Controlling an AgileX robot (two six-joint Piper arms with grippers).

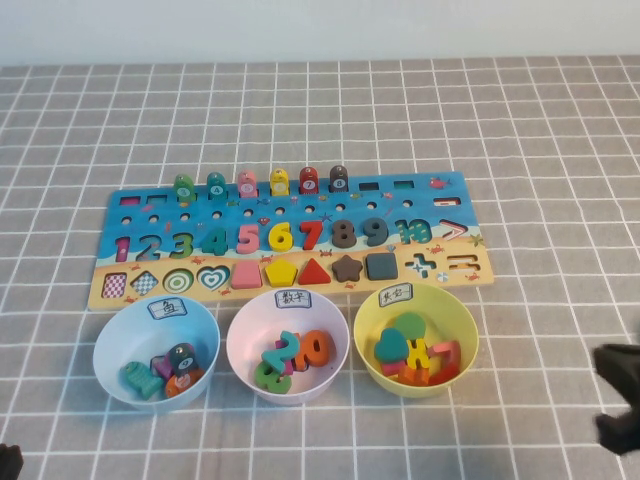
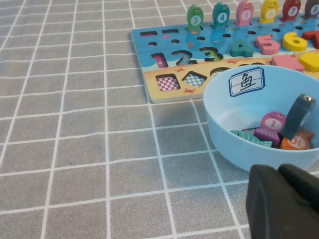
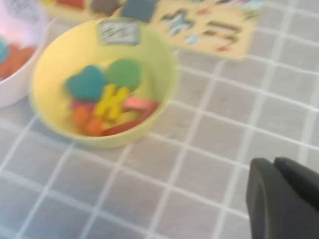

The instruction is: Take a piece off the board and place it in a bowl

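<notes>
As tools [image 2: 281, 174] [image 3: 279, 167] park nearside, piece [image 3: 122, 128], flat, seemingly red

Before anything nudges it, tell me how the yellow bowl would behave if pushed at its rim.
The yellow bowl looks like thin plastic, so probably light and apt to slide on the checked cloth. Its rounded base may let it tip, though the pieces inside should steady it somewhat. Likely stiff, not fragile.

The desk [image 1: 560, 130] is covered with a grey cloth crossed by white grid lines. On it lies the long blue and sand-coloured board [image 1: 150, 205], and just in front of the board stand three bowls in a row: a light blue bowl [image 1: 110, 345], a pale lilac bowl [image 1: 245, 335] and the pale yellow bowl [image 1: 465, 335].
</notes>
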